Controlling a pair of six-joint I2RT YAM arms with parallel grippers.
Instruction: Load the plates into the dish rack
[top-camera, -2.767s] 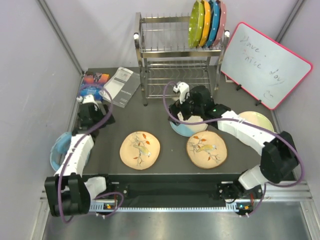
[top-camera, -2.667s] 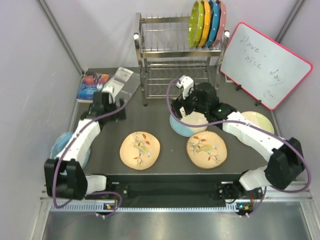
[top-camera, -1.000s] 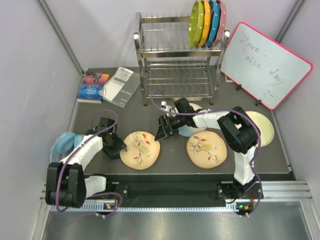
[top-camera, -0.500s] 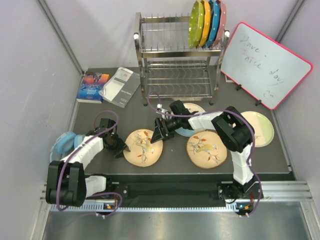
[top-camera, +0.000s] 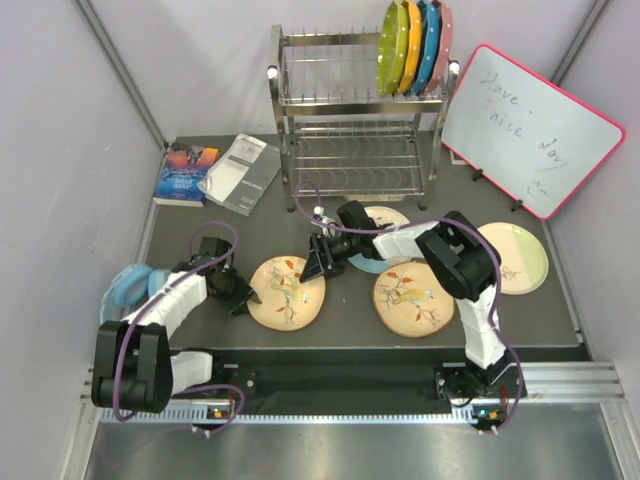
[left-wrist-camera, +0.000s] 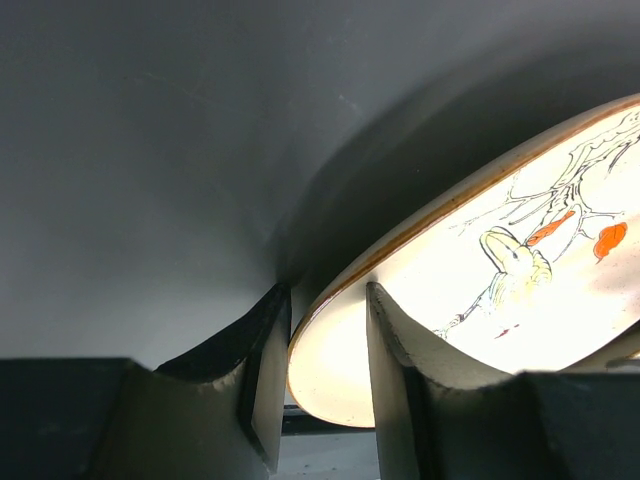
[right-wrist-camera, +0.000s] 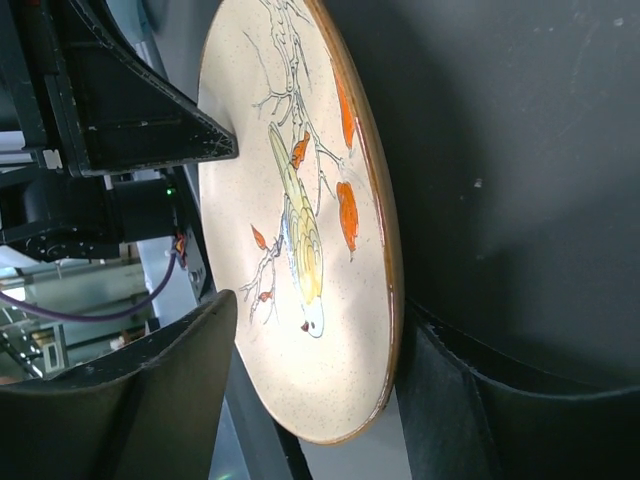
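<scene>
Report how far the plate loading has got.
Done: nothing; the dish rack holds only polka-dotted plates. In hand: left bird plate, rim pinched by the left gripper, right gripper open around the opposite edge. Left: all four, including right bird plate, cream-blue plate, pale green plate.

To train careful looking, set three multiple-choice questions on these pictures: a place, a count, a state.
1. Where do the polka-dotted plates stand? A the dish rack's top tier B its lower tier C in a sink
2. How many tan bird plates show? A one B two C four
3. The left gripper is: A open in mid-air B closed on the left bird plate's rim C out of view
1 A, upright at the top tier's right end. 2 B, side by side. 3 B, the rim sits between its fingers.
</scene>
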